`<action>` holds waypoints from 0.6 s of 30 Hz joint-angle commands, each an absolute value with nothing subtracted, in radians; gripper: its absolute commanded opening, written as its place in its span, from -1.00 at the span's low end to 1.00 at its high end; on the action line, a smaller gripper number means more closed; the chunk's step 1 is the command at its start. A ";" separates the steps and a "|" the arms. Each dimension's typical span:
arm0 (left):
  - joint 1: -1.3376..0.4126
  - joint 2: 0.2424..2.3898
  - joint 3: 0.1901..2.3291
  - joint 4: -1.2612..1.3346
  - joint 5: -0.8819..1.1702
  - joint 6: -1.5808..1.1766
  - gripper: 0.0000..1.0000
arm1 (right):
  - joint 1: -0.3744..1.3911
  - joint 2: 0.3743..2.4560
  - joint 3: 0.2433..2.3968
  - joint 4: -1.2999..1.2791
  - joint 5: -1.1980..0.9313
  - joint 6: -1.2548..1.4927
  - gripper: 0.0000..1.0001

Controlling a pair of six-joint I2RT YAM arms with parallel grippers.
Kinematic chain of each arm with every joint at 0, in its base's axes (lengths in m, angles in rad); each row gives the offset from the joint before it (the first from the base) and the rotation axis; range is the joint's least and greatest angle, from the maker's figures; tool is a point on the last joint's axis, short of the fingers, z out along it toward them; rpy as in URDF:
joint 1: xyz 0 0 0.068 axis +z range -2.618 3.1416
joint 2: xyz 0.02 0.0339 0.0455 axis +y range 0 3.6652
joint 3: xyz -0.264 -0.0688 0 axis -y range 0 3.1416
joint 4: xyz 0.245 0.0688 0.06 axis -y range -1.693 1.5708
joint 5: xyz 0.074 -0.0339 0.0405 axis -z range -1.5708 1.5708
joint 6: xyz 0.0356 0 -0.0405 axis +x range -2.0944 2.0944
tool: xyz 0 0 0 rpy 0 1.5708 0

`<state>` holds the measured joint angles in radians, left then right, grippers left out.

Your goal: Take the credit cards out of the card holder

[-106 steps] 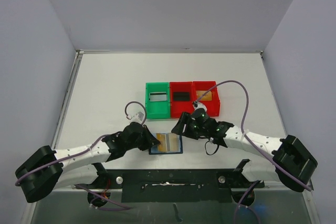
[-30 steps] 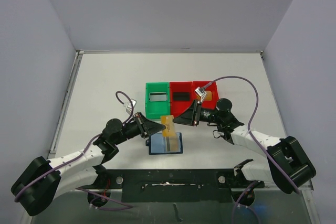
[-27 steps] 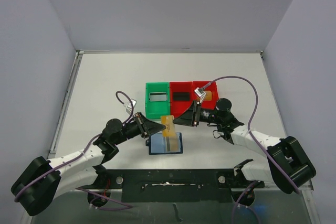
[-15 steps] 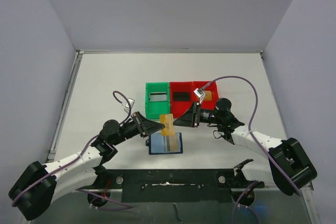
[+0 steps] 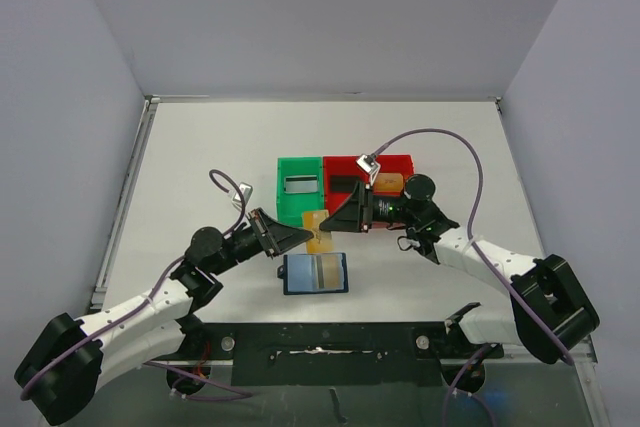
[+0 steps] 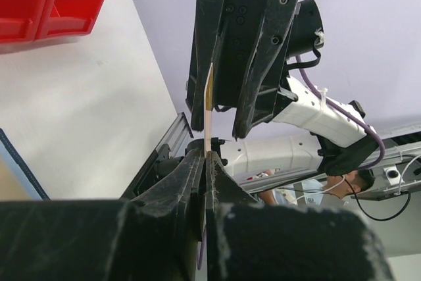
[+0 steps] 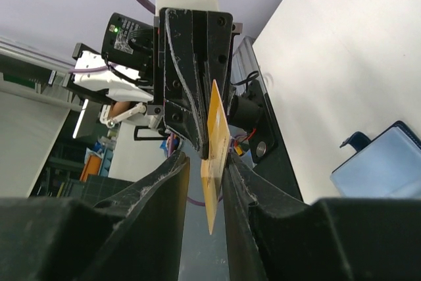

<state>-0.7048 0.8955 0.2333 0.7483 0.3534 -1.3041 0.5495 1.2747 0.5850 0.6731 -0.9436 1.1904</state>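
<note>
The card holder (image 5: 315, 274) lies open on the table, blue, with a tan striped card (image 5: 323, 269) in it. My left gripper (image 5: 303, 235) is shut on the edge of one tan credit card (image 5: 318, 231), held in the air above and behind the holder. My right gripper (image 5: 336, 221) faces it from the right. In the right wrist view that card (image 7: 217, 137) stands between my right gripper's (image 7: 207, 157) jaws, against one finger (image 7: 245, 179), with a gap to the other. From the left wrist the card (image 6: 208, 103) is edge-on, pinched by my left gripper (image 6: 205, 154).
A green bin (image 5: 300, 203) and two red bins (image 5: 345, 197) (image 5: 408, 202) stand in a row just behind the grippers; each holds a card. The holder (image 7: 388, 162) lies below the held card. The arms' black base rail (image 5: 330, 342) runs along the near edge.
Both grippers and the tan card between them have moved away from the holder, toward the bins. The right jaws have narrowed around the card.
</note>
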 commanded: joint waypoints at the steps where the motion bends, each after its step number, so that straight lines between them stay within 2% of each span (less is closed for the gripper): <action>1: -0.698 0.886 0.282 0.797 0.362 -1.306 -1.00 | 0.582 1.265 0.615 0.682 -0.976 1.170 -0.43; 5: -0.698 0.889 0.272 0.829 0.360 -1.324 -1.00 | 0.592 1.272 0.587 0.749 -0.976 1.210 -0.50; 10: -0.698 0.881 0.272 0.801 0.359 -1.322 -1.00 | 0.587 1.260 0.560 0.778 -0.975 1.231 -0.70; 13: -0.698 0.881 0.269 0.790 0.353 -1.323 -1.00 | 0.586 1.242 0.533 0.812 -0.956 1.269 -1.00; 18: -0.691 0.876 0.268 0.783 0.379 -1.325 -1.00 | 0.583 1.208 0.517 0.815 -0.912 1.284 -1.00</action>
